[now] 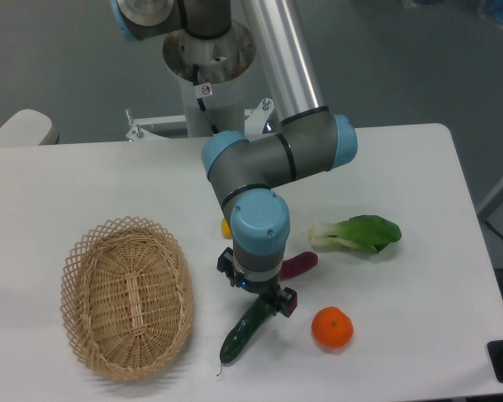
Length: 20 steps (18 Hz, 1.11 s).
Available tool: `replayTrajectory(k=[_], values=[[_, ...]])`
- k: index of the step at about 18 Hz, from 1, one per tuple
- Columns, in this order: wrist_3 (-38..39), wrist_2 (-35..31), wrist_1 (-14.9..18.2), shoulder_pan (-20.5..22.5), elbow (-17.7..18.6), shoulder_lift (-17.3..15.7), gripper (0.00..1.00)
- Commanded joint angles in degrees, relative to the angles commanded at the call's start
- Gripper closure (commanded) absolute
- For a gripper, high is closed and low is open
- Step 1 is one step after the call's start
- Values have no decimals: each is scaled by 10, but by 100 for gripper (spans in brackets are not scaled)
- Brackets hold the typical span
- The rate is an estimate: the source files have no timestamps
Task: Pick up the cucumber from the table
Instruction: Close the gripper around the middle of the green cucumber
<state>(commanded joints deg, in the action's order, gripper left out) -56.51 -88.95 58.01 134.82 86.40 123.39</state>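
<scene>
The dark green cucumber (241, 334) lies on the white table (419, 167) near its front edge, slanting from lower left to upper right. My gripper (268, 303) hangs directly over the cucumber's upper right end, which the wrist hides. Two dark fingers show, one on each side of that end. The jaws are open, but the wrist blocks the view between them, so I cannot tell whether they touch the cucumber.
A woven wicker basket (127, 295) sits to the left. An orange (332, 327) lies just right of the cucumber. A purple sweet potato (299, 264) pokes out behind the wrist, a bok choy (358, 234) lies further right, and a small yellow object (225, 227) peeks behind the arm.
</scene>
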Motion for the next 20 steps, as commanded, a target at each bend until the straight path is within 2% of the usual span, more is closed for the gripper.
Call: replayTrajectory(k=[6, 20], values=[[2, -1, -47, 1, 8, 17, 0], [24, -1, -67, -4, 24, 29, 0]])
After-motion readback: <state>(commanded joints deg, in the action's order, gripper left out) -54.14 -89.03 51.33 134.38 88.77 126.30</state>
